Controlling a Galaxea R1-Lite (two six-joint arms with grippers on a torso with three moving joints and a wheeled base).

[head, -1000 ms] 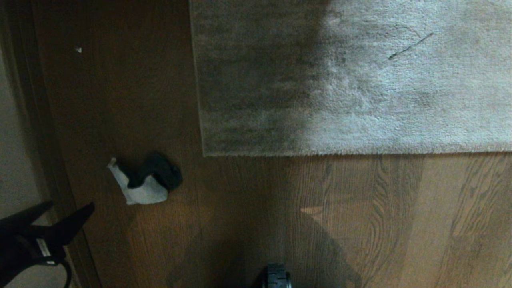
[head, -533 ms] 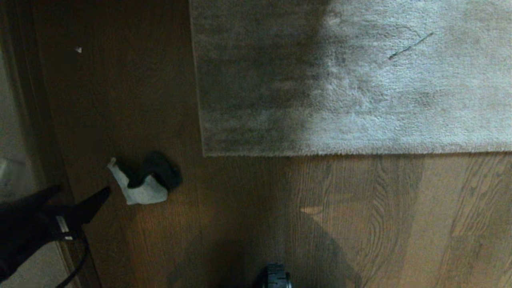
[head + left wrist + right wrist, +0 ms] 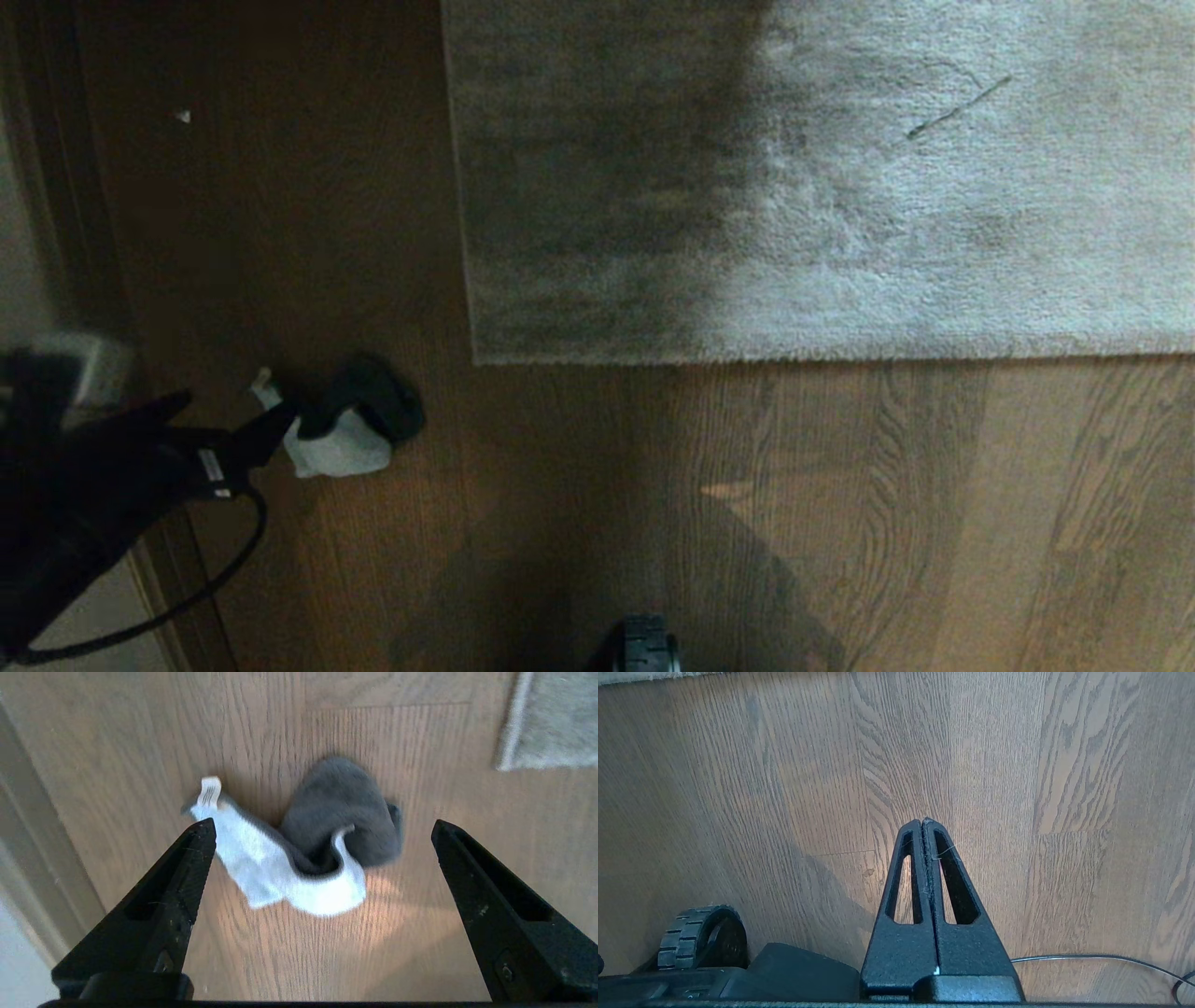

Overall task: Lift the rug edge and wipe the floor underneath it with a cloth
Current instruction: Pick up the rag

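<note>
The cloth (image 3: 341,439), a small white and dark rag, lies crumpled on the brown wood floor (image 3: 840,513), to the left of the rug's near corner. My left gripper (image 3: 238,406) hovers just left of it, open, one fingertip overlapping its white end. In the left wrist view the cloth (image 3: 289,877) lies below the widely spread left gripper (image 3: 322,823), with nothing held. The rug edge (image 3: 794,357) lies flat on the floor, and its corner (image 3: 546,728) shows beyond the cloth. My right gripper (image 3: 922,821) is shut and empty above bare floor (image 3: 784,788).
A dark baseboard (image 3: 84,233) runs along the left, close behind the left arm. A wheel of my base (image 3: 646,644) shows at the bottom, and the wheel (image 3: 698,938) shows near the right gripper. A thin cable (image 3: 1087,956) lies on the floor there.
My left gripper has moved forward from the lower left corner toward the cloth and spread wider. The cloth, the rug and the right arm have not moved.
</note>
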